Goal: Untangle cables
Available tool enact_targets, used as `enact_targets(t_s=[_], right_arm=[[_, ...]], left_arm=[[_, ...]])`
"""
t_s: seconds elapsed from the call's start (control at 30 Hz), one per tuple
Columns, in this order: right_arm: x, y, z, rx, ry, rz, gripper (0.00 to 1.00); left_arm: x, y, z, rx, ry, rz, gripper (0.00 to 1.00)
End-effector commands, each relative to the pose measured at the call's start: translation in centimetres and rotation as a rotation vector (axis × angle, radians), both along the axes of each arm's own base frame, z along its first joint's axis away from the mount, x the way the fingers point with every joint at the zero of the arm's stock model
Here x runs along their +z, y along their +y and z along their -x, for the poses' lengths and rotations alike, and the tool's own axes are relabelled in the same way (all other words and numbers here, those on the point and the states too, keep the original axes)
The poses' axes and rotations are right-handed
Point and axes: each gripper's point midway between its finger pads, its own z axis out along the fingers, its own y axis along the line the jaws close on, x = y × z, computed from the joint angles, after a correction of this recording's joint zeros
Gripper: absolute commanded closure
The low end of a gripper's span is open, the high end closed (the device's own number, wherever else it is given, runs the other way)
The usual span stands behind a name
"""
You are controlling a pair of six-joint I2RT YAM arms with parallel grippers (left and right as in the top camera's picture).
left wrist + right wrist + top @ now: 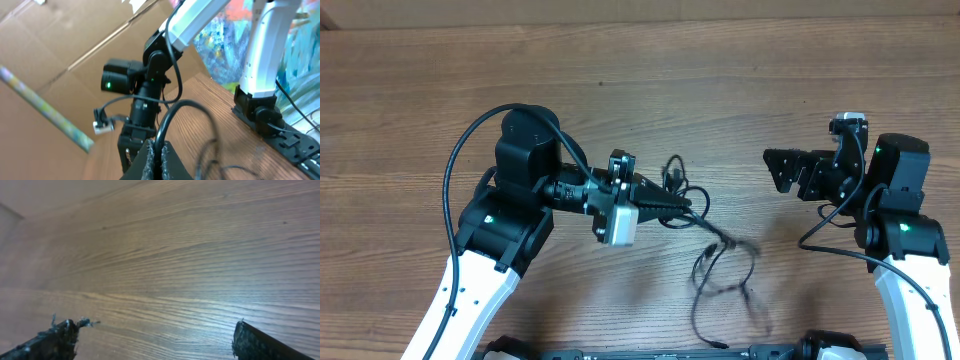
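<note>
**Overhead and wrist views, read from the front edge outward.** Nearest you, toward the front of the worktop (620,80), the cables (722,268) form loose black loops. They are blurred in the overhead view, so you cannot tell whether they rest on the wood or hang clear of it. They sit between the two arms, closer to the left one.

Follow the strands away from you and they lead to the tip of the left hand (682,206), which points rightward toward the middle of the worktop. In the left wrist view its fingers (146,162) are pressed together and clamped on the cables. A black cord rises from between the tips, arches over and drops again to the right.

Further out on the right, the right hand (776,172) faces the left hand across a gap, well apart from the cables. In the right wrist view its fingers (54,341) stand wide apart with only wood grain between them.

Beyond the clamped cord, the left wrist view shows you the right arm (145,95) with a green light lit. Behind it is a cardboard panel (75,45).
</note>
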Motion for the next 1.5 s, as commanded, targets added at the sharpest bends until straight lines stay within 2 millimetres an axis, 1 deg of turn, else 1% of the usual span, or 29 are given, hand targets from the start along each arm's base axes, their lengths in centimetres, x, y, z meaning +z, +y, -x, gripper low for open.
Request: enact_targets(t_s=[0.0,0.07,0.17,0.23,0.37,0.43,0.53,0.67,0.73,0.8,0.93,1.0,1.1,1.17,1.3,1.47], right_arm=[[1.9,1.7,0.5,0.1,-0.048,-0.044,0.08],[1.9,2.4,1.2,0.136,-0.027,-0.079,0.09],[1.4,3.3,2.3,0.172,0.021,-0.124,0.09],[1.0,4.0,3.2,0.196,0.064,-0.151,0.09],[0.2,5.8,5.0,0.278,0.122,-0.166,0.09],[-0.2,6.7,5.9,0.317,0.151,-0.162,0.09],[-0.4,7.7,6.6,0.354,0.17,-0.163,0.17],[-0.6,9.5,7.7,0.422,0.193,-0.157,0.2],[-1.0,10.1,8.2,0.446,0.211,-0.139,0.23],[-1.9,10.3,8.5,0.449,0.24,-0.105,0.25],[-4.3,10.4,8.9,0.441,0.331,-0.029,0.27],[-5.2,10.8,9.1,0.46,0.372,-0.027,0.32],[-6.8,11.7,9.5,0.494,0.443,-0.024,0.32],[-7.3,12.1,9.8,0.51,0.467,-0.02,0.32],[-7.9,13.0,10.6,0.573,0.477,0.004,0.32],[-8.0,13.6,11.1,0.61,0.472,0.021,0.32]], left_arm=[[1.4,0.5,1.4,-0.068,-0.186,0.062,0.96],[1.3,0.4,1.0,-0.042,-0.218,0.059,0.96],[1.1,0.2,0.1,0.006,-0.225,0.042,0.96],[1.0,0.2,-0.1,0.019,-0.227,0.038,0.96],[0.9,0.1,-1.1,0.074,-0.242,0.023,0.96],[1.2,0.1,-1.2,0.079,-0.263,0.031,0.96],[1.6,0.1,-1.3,0.08,-0.292,0.045,0.96],[2.1,0.0,-1.6,0.091,-0.33,0.059,0.96],[2.2,0.0,-1.7,0.1,-0.336,0.059,0.96],[2.2,0.0,-1.7,0.101,-0.34,0.061,0.96],[2.5,0.0,-1.8,0.101,-0.363,0.072,0.96],[2.8,0.0,-1.8,0.102,-0.378,0.078,0.96],[3.0,0.0,-1.8,0.105,-0.394,0.086,0.96],[3.0,0.0,-2.1,0.117,-0.394,0.082,0.96],[2.9,0.0,-3.2,0.184,-0.381,0.064,0.96],[3.4,0.0,-3.4,0.193,-0.408,0.077,0.96]])
